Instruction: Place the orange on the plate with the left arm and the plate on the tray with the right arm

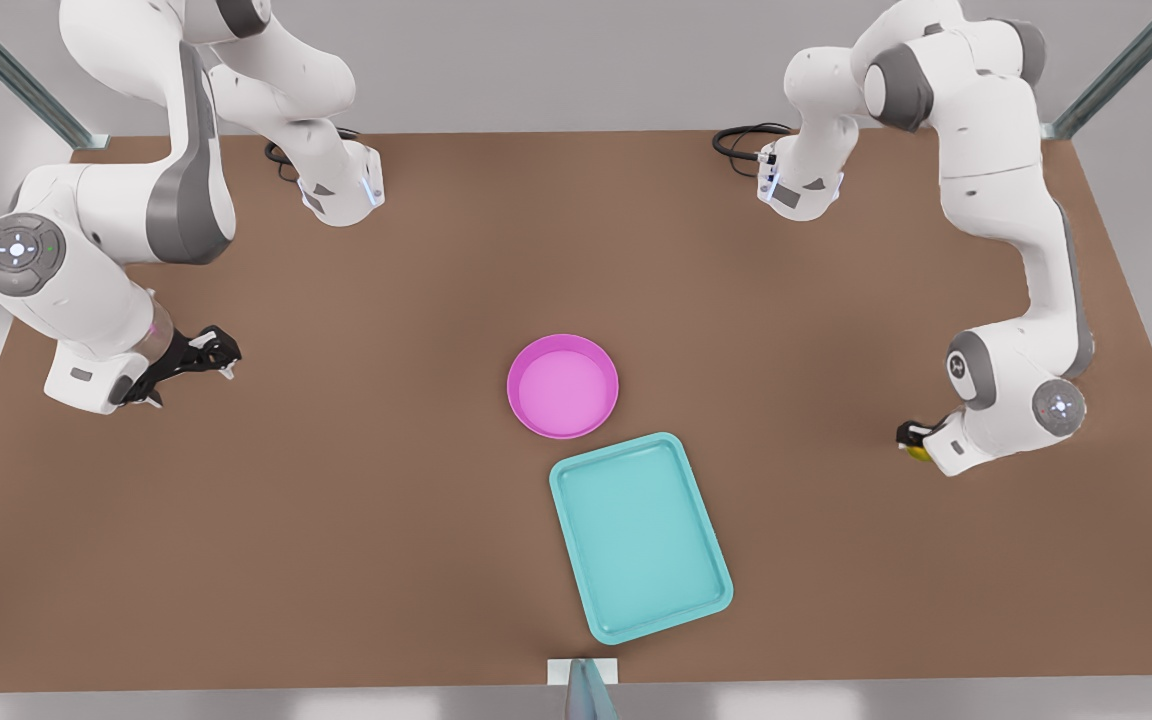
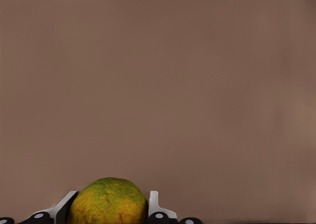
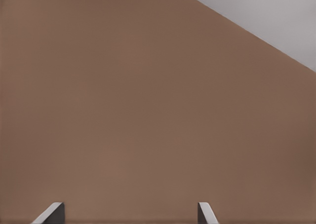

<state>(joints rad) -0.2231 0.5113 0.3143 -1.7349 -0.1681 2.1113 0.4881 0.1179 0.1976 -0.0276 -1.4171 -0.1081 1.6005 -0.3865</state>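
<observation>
Left claw point(image 2: 109, 211), right edge of front frame, clamped on orange point(image 2: 108, 202), ready for carry to plate point(image 1: 563, 386) at centre. Right claw point(image 1: 198, 358), left edge, fingers apart, waits. Tray point(image 1: 640, 535) just below plate.

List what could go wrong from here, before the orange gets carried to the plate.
1. The left claw grips the small bumpy yellow-green orange between its fingers; the round fruit might slip during the long carry.
2. The round pink plate nearly touches the teal rectangular tray, so a dropped orange may bounce out.
3. The right claw, open above the brown table, waits far from the plate.
</observation>
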